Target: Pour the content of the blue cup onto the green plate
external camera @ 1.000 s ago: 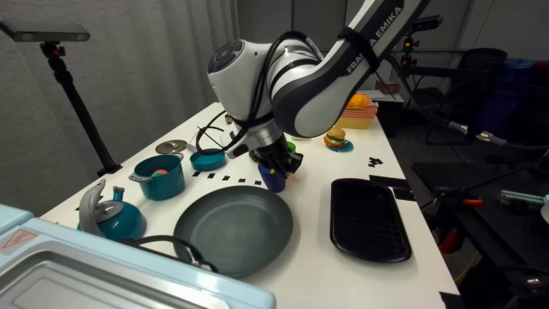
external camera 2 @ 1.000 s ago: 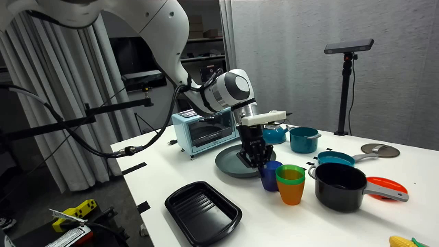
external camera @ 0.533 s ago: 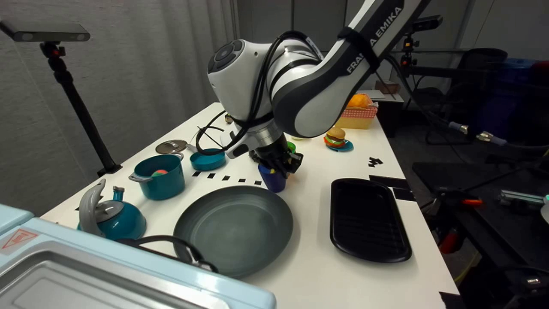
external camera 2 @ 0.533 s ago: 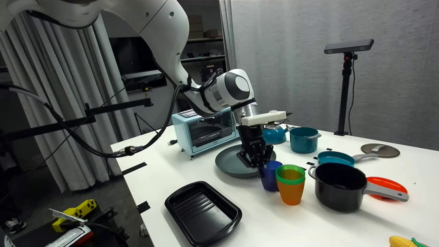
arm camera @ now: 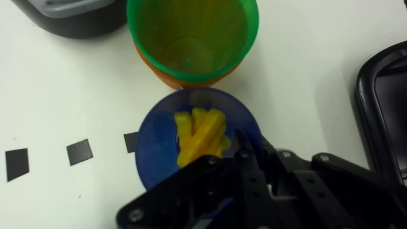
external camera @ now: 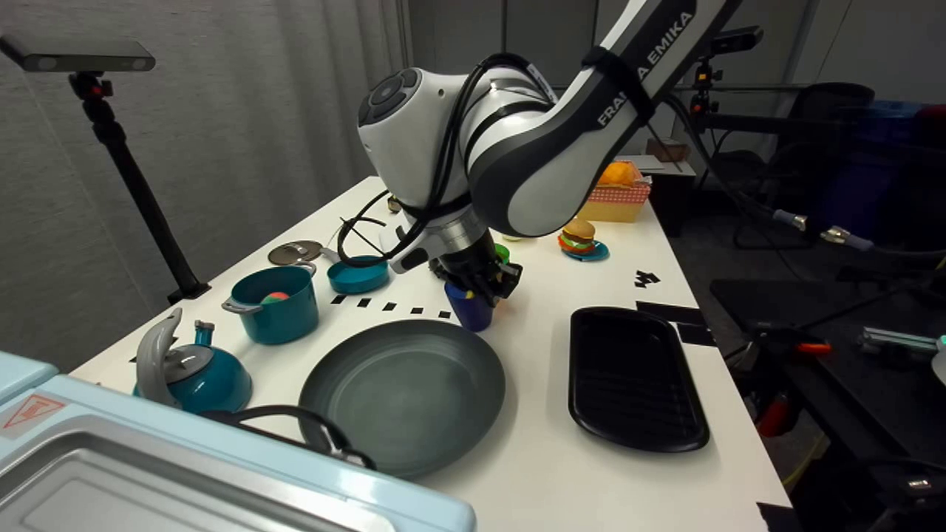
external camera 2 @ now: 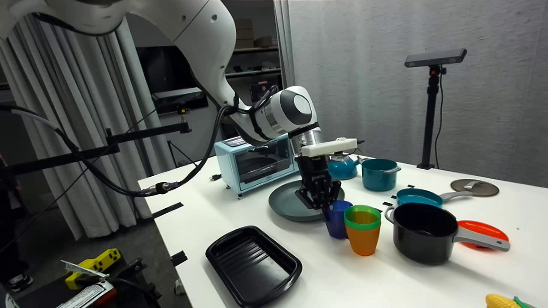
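Blue cup (external camera 2: pixel 339 224) (rim (arm camera: pixel 197 89) apparently in tool (arm camera: pixel 254 143))

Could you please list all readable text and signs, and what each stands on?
"FRAN…A EMIKA": white robot arm; a black strap covers part.
Red triangular sign: light-blue boxy toaster oven; inner marks unclear.
Too small: markings on black two-fingered tool.
Too blurred: white paper label, backing unclear.
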Available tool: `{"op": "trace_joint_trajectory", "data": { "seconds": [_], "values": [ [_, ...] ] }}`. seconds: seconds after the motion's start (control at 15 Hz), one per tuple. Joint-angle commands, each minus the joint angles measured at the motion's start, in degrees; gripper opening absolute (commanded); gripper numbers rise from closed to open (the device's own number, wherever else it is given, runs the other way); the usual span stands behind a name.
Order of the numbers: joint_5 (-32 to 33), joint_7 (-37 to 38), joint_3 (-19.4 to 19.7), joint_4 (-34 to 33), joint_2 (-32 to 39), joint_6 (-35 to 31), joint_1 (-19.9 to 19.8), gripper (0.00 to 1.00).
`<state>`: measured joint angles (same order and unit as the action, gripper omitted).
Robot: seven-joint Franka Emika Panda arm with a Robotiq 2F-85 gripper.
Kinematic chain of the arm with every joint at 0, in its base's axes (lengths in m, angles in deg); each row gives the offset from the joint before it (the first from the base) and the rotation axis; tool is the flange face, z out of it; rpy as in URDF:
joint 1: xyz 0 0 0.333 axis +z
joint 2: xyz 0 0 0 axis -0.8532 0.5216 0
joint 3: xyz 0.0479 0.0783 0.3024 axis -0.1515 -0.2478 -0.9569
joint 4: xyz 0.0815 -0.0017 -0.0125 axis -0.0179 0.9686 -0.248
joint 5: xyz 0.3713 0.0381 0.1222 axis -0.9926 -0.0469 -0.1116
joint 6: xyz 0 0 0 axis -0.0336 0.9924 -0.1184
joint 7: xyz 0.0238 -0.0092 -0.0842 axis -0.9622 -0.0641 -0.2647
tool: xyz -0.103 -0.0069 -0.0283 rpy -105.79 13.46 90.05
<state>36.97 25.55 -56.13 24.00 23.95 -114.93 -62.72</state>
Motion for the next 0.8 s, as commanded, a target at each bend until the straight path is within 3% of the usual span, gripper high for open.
{"op": "trace_joint_trajectory", "data": {
  "seconds": [0.0,0.47,0.53,0.6,0.73],
  "values": [
    [1.92,-0.38,0.71,-0.07,0.13,-0.99,0.49,0.02],
    [2.88,-1.08,0.42,0.31,0.25,-4.30,0.01,0.02],
    [1.76,-0.18,0.30,-0.03,0.28,-2.92,0.16,0.07],
    [1.30,-0.30,0.15,-0.04,0.21,-2.26,0.10,0.02],
    [1.69,-0.13,0.29,-0.03,0.28,-2.92,0.16,0.07]
  ]
}}
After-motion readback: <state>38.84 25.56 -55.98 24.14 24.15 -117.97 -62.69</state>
